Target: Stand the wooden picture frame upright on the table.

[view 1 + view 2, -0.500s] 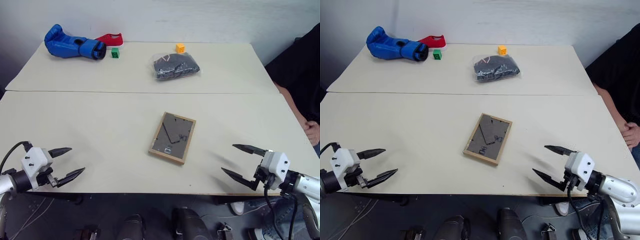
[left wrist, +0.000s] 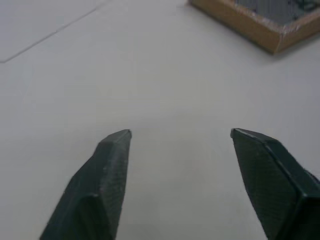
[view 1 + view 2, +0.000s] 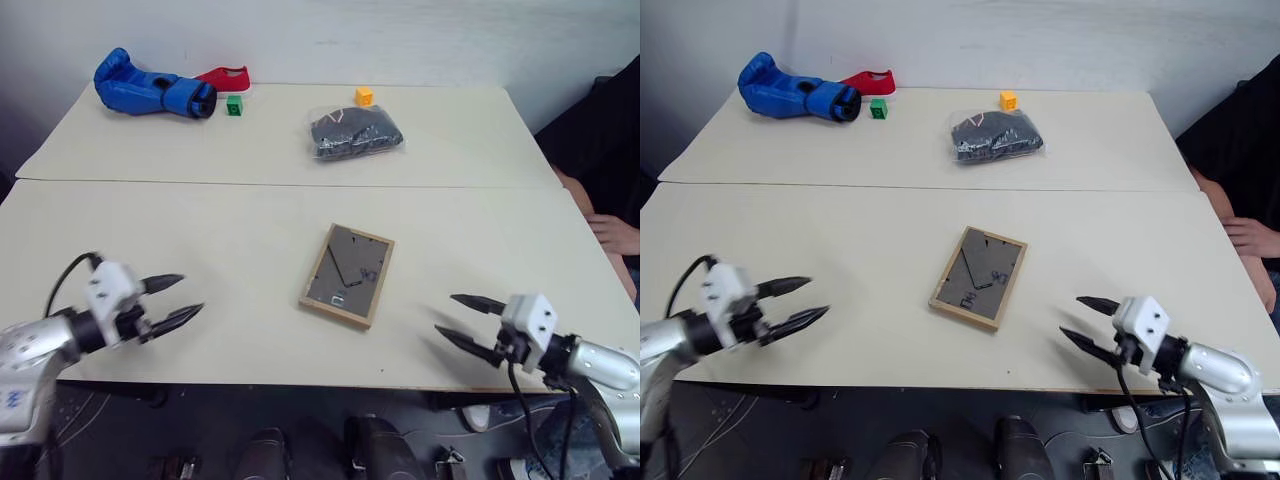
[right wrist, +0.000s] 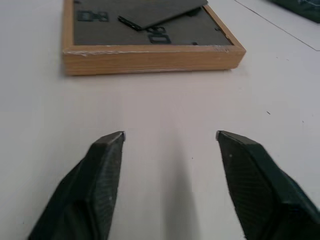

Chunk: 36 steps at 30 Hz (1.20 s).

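The wooden picture frame (image 3: 347, 275) lies flat on the near half of the table (image 3: 230, 220), its dark grey back panel up and the easel stand folded against it. In the right wrist view its wooden edge (image 4: 150, 57) lies just beyond my fingers. A corner of the picture frame (image 2: 260, 25) appears in the left wrist view. My left gripper (image 3: 178, 300) stands open over the table, well to the left of the frame, with nothing between its fingers. To the frame's right, near the front edge, my right gripper (image 3: 455, 322) is open and empty, pointing at the frame.
On the far half of the table are a clear bag of dark items (image 3: 355, 133), a yellow cube (image 3: 364, 96), a green cube (image 3: 234, 105), a blue boxing glove (image 3: 150, 88) and a red shoe (image 3: 225, 75). A person's hand (image 3: 615, 235) rests past the right edge.
Both grippers have moved inward toward the frame, the left one further onto the table and slightly up. The frame has not moved. The person's hand has shifted up the right edge.
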Tool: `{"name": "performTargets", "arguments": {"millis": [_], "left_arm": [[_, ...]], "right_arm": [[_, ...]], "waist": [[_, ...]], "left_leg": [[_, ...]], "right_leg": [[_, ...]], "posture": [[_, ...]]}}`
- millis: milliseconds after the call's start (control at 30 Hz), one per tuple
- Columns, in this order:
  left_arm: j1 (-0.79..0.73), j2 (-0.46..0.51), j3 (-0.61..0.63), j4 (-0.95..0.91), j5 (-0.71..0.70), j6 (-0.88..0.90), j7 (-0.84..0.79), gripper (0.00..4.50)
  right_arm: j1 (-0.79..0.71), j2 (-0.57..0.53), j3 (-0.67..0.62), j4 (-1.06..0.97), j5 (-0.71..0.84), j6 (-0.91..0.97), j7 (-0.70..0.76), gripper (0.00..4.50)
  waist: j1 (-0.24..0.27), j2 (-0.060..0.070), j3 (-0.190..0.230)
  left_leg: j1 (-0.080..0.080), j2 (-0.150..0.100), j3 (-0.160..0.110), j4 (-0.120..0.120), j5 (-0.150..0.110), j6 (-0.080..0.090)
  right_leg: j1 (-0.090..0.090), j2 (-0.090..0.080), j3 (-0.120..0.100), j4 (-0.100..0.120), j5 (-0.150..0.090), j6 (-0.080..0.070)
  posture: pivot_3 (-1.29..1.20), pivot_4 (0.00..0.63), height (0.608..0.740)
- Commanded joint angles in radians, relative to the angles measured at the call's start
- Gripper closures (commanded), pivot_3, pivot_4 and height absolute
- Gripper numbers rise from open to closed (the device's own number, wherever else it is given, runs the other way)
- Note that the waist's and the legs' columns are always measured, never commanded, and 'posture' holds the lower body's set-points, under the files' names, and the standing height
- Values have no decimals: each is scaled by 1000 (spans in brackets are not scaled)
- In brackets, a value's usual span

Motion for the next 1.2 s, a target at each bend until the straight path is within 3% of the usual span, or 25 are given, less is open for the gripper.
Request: {"name": "performTargets", "arguments": {"millis": [33,167,233,433,667,933,1200], "left_arm": [[-122,-75,-136,-6,85,66,113,2573],[-271,-184,-269,93,179,65,177,3908],[-335,-238,-339,144,214,79,185,4488],[-416,-315,-439,212,282,93,196,4488],[-383,-325,-461,159,273,100,156,4488],[-229,-235,-363,-28,236,176,151,4488],[-174,-173,-302,-22,223,249,149,4488]], "right_arm": [[-85,21,55,53,-77,26,-78,2825],[-197,62,121,140,-150,38,-145,4326],[-251,87,163,175,-180,56,-165,4500],[-369,178,264,181,-230,115,-210,4500],[-450,238,331,148,-246,197,-217,4500],[-456,263,400,91,-267,256,-195,4500],[-400,193,360,15,-248,296,-169,4500]], "waist": [[0,0,0],[-1,0,0],[-1,0,0],[-4,0,0],[0,0,0],[-5,0,0],[0,0,0]], "left_leg": [[0,0,0,0,2,-4],[-2,0,1,2,4,-5],[-2,0,2,2,5,-5],[-3,0,2,4,5,-6],[-4,0,2,6,5,-6],[-4,1,1,5,5,-6],[-4,0,0,5,5,-5]], "right_leg": [[0,0,0,0,0,0],[-2,2,0,2,0,1],[-2,3,1,4,1,1],[-4,3,2,8,1,1],[-4,3,1,8,1,1],[-4,3,2,8,0,1],[-3,2,1,7,0,1]], "posture": [[0,150,740],[0,150,740],[0,150,740],[0,150,740],[0,150,740],[0,150,740],[0,150,740]]}}
